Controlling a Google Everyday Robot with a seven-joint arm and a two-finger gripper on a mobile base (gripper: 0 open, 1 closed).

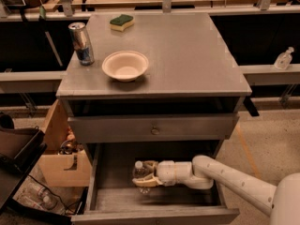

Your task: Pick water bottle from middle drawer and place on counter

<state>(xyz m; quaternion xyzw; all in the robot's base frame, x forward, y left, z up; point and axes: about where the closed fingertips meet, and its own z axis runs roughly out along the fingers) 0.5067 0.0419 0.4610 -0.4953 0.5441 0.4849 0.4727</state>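
Jaws parted on either side of the bottle point(138, 169), with no firm clamp evident, the gripper point(141, 175) reaches into the open middle drawer point(178, 198), where the bottle stands upright near the left wall. Closing off-centre on the ribbed plastic could tip it or squirt it away. Lifting too close under the drawer front point(152, 127) could knock it loose short of the counter point(187, 50).

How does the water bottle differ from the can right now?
The water bottle is clear plastic with a white cap; the can is silver-blue metal. The bottle stands in the open drawer with the end effector at it; the can stands free on the counter. Both are upright.
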